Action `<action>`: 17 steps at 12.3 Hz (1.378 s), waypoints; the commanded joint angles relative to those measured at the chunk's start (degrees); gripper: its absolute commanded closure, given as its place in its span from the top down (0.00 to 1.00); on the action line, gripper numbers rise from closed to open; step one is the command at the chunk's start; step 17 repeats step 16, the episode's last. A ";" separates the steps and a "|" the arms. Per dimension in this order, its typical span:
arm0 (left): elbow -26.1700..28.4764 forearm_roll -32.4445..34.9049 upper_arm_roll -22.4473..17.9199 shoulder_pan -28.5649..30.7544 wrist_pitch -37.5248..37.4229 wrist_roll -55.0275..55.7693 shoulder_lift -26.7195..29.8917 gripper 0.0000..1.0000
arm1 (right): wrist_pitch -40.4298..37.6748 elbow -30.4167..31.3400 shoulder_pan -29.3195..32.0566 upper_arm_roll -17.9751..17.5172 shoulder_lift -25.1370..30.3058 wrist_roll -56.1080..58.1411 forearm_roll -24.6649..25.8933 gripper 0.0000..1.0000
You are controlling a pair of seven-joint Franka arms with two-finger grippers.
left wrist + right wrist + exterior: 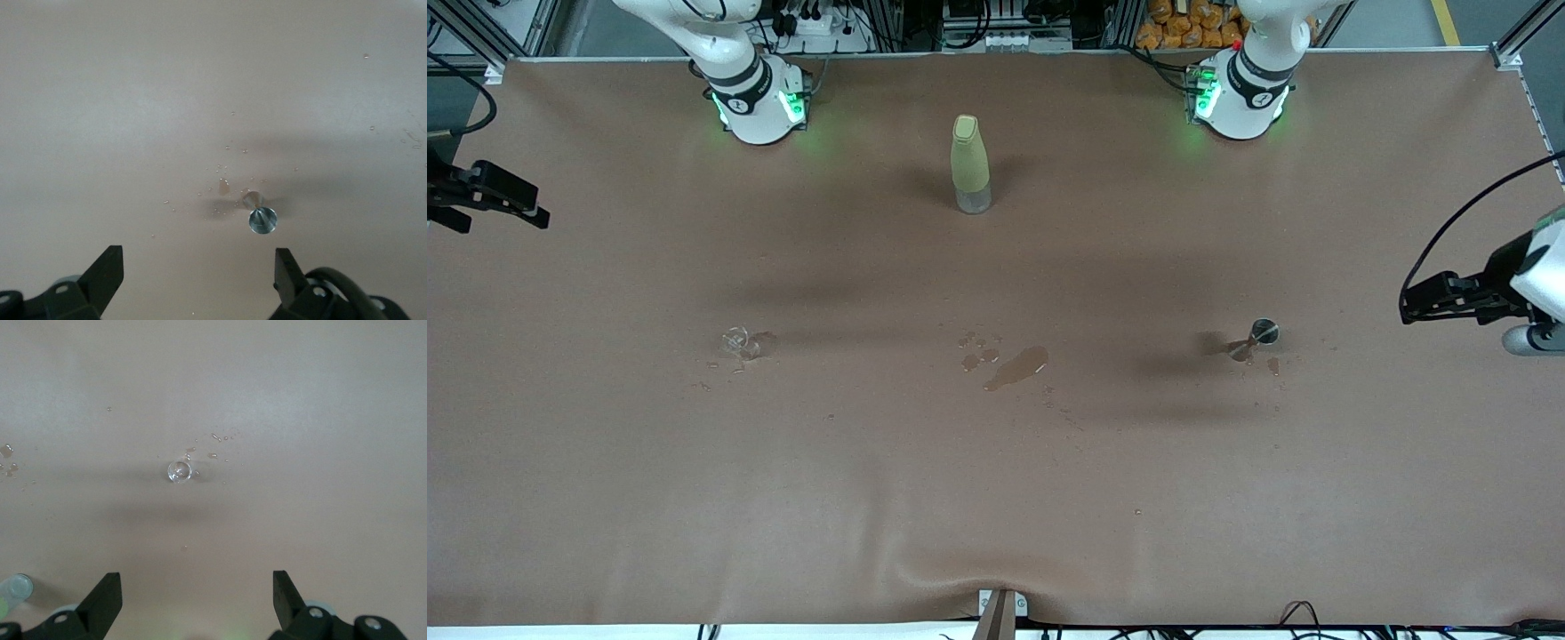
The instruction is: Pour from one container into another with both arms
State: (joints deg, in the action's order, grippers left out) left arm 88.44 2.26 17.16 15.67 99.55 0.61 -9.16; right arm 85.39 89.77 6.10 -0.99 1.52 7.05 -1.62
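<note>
Front view shows my left gripper (1409, 307) and right gripper (538, 213) hanging at the table's (996, 498) ends, fingers spread, holding nothing. Between them stands the yellow-green bottle (969, 164). The grey-rimmed cup (261, 219) sits under my left gripper, the clear glass cup (179, 471) under my right.

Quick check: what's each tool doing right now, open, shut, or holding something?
Left tool: open, holding nothing, up over the table near the grey-rimmed cup.
Right tool: open, holding nothing, up over the table near the clear glass cup.
</note>
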 commanded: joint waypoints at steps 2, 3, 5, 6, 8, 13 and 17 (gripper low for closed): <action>2.27 -0.15 -10.18 -10.36 -3.21 0.98 5.72 1.00 | -0.23 -0.30 -1.70 0.81 0.06 -0.46 0.91 1.00; 2.27 -1.37 -11.78 -12.31 -3.92 1.15 5.99 1.00 | -0.14 -0.30 -1.71 0.81 0.06 -0.46 1.09 1.00; 2.44 -2.35 -11.88 -12.68 -4.62 4.12 6.87 1.00 | -0.14 -0.30 -2.75 1.51 0.06 -0.46 1.18 1.00; 2.44 -2.35 -11.97 -13.55 -6.02 4.40 7.13 1.00 | -0.14 -0.30 -3.37 2.73 0.06 -0.37 1.09 1.00; 2.44 -2.27 -11.97 -14.61 -6.12 4.14 7.14 1.00 | -0.05 -0.30 -3.38 2.83 0.06 -0.37 0.92 1.00; 2.44 -2.18 -12.32 -15.58 -6.12 3.97 7.13 1.00 | -0.05 -0.30 -3.46 2.83 0.06 -0.46 0.91 1.00; 2.44 -2.18 -13.03 -16.11 -6.12 3.88 7.14 1.00 | -0.05 -0.30 -3.38 2.75 0.06 -0.46 0.91 1.00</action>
